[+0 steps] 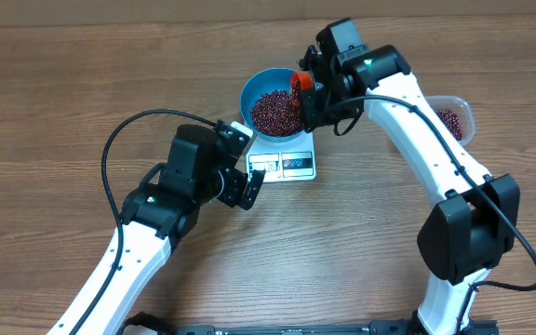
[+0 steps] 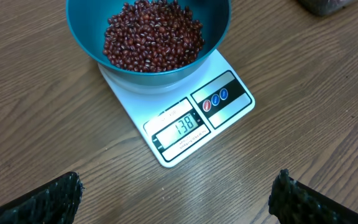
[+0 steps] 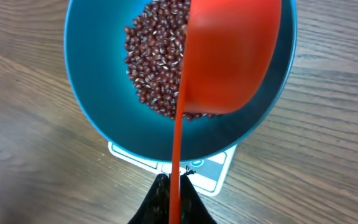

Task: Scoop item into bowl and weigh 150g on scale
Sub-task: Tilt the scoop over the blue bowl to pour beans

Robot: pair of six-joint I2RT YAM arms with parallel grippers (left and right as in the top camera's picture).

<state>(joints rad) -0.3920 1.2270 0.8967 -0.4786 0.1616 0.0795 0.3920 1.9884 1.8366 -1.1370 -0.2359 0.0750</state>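
1. The left gripper (image 2: 176, 202) hung wide open and empty, just short of the scale (image 2: 191, 118).
2. The beans (image 2: 151, 34) sat heaped in the blue bowl (image 2: 82, 25) on the scale. The display (image 2: 182, 127) read 138, so a bit short.
3. The right gripper (image 3: 169, 208) was clamped on the orange scoop (image 3: 229, 56) over the bowl. I'd trickle in a few beans at a time, eyes on the display.
4. Spare beans waited in the clear tub (image 1: 454, 116), far right.
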